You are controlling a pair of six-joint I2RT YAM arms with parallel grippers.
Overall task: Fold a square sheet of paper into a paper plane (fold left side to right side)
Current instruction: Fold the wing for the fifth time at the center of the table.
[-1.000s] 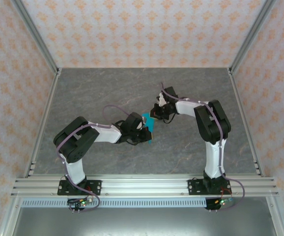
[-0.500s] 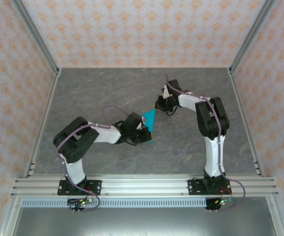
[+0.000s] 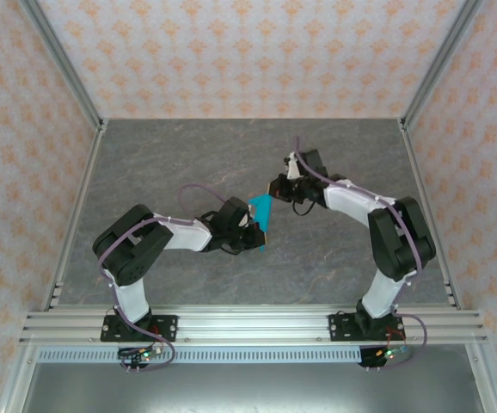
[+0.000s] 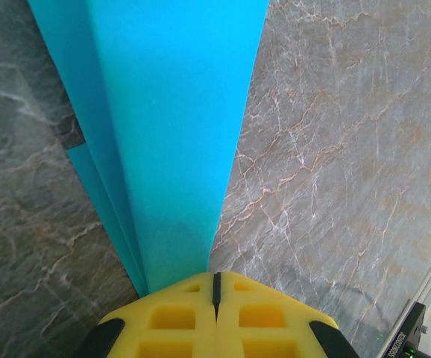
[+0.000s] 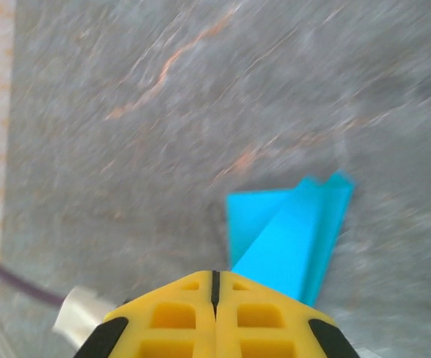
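The square sheet of paper is folded into a narrow, pointed cyan-blue paper plane (image 3: 261, 209). It lies on the grey table near the middle. My left gripper (image 3: 254, 231) is shut on its near end. In the left wrist view the paper plane (image 4: 171, 134) runs upward from my shut yellow left gripper (image 4: 215, 280), one wing spread to the left. My right gripper (image 3: 276, 186) is shut just beyond the plane's far tip. In the blurred right wrist view the paper plane (image 5: 297, 231) lies past my shut right gripper (image 5: 215, 277), to the right of its seam. Contact there cannot be told.
The grey marble table (image 3: 188, 155) is walled by patterned panels with aluminium posts (image 3: 68, 77) at the corners. An aluminium rail (image 3: 248, 323) crosses the near edge by the arm bases. A frame edge (image 4: 424, 313) shows at the lower right of the left wrist view.
The right arm's elbow has swung out to the right and its gripper has drawn back from the paper's tip, uncovering more of the cyan paper. The left arm has kept still.
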